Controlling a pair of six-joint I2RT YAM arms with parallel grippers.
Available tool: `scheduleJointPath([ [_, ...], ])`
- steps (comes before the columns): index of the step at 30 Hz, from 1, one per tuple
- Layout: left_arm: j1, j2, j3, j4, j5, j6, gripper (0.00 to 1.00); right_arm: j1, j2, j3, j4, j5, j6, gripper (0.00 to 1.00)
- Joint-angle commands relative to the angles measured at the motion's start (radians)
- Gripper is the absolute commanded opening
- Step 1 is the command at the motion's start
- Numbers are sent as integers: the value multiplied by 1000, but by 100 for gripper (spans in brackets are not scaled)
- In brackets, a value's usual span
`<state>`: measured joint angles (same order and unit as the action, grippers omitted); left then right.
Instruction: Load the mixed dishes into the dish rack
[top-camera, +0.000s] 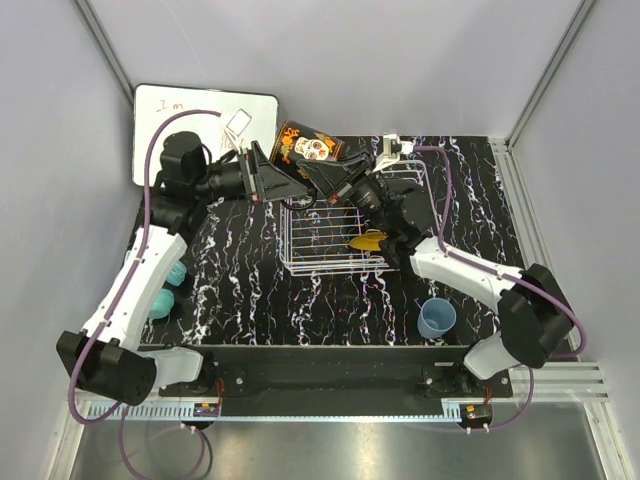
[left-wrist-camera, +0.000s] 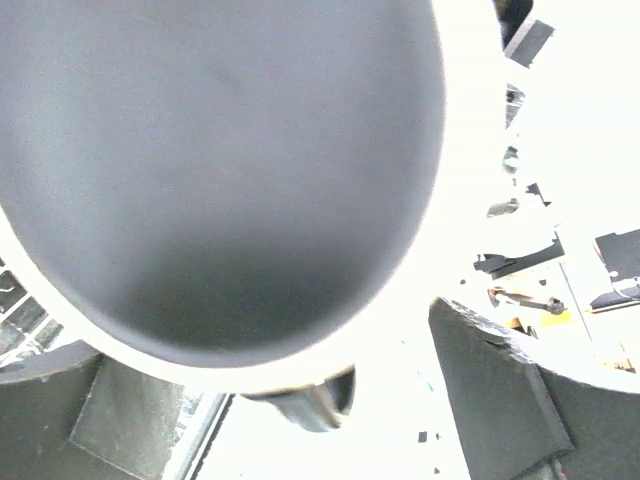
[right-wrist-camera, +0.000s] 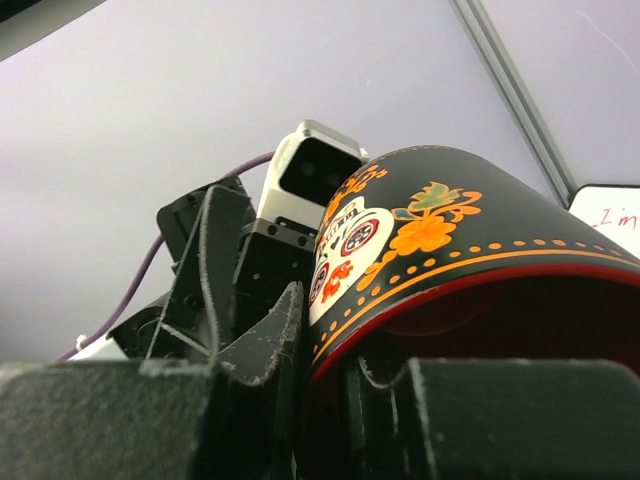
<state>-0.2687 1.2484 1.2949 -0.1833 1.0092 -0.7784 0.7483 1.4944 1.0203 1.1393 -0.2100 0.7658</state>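
2 fingers of the right gripper (right-wrist-camera: 345, 375) are closed on the wall of the black mug (right-wrist-camera: 440, 240), 1 finger inside against the red lining and 1 outside. The mug is off the table, tipped onto its side with its skull-and-flower pattern showing, up beyond the far left corner of the dish rack (top-camera: 335, 235). The left gripper (top-camera: 285, 172) faces the mug from the left with its jaws spread wide and holding nothing. In the left wrist view, the mug's grey base fills most of the picture above the 2 parted fingers (left-wrist-camera: 50, 410). A yellow plate (top-camera: 368, 240) sits in the near right part of the rack, partly hidden by the right arm. A light-blue cup (top-camera: 437, 318) stands upright on the marbled table (top-camera: 260, 300), well apart from the rack to the near right. The whiteboard (top-camera: 195, 125) lies at the far left, and teal headphones (top-camera: 165, 290) peek out beside the left arm.
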Motion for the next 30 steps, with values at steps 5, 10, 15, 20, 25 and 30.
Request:
scheduleJointPath([
  [5,3,-53,-38,93,6,-59,99,-4,32,124,332,26,150,0],
  [10,2,-47,-49,125,-3,-90,99,-4,73,159,350,0,204,0],
  [15,2,-35,-40,154,-18,-116,99,6,119,202,379,-22,242,0],
  [20,3,-14,0,180,-23,-145,94,26,136,213,378,-38,251,0],
  [25,23,16,17,229,-29,-202,67,45,133,198,379,-40,242,0],
  [30,26,48,38,254,-34,-234,46,59,148,199,384,-39,268,0],
])
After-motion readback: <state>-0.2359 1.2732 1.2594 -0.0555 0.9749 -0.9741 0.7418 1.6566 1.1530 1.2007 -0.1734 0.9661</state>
